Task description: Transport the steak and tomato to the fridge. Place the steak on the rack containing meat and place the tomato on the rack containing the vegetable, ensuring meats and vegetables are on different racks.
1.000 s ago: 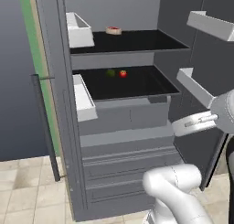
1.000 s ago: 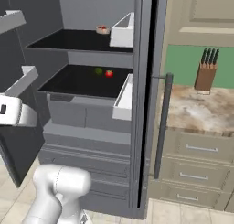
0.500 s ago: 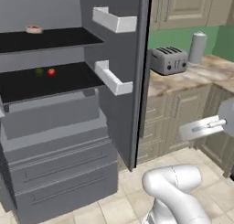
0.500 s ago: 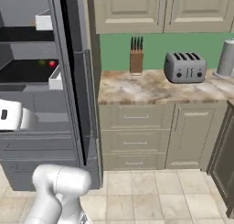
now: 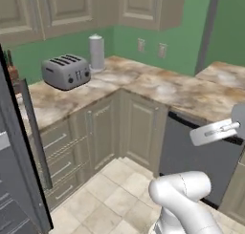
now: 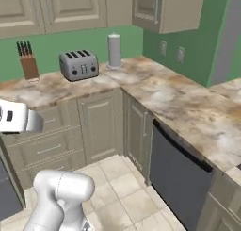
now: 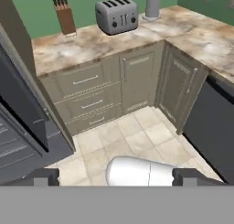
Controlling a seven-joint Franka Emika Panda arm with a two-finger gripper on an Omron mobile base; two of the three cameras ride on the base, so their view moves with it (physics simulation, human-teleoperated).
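Now the whole picture has swung away from the fridge interior, so the cameras have moved on with the base, and we're looking at a corner of marble counter [image 6: 155, 91] instead. The gripper [image 7: 116, 176] hangs low over the tiled floor [image 7: 132, 141], jaws spread wide with nothing between them. Ahead of it sit the silver toaster [image 7: 117, 15] and knife block [image 7: 65, 15]; the dark fridge door [image 7: 20, 99] edges in at its left. Steak and tomato: can't tell where they are from here
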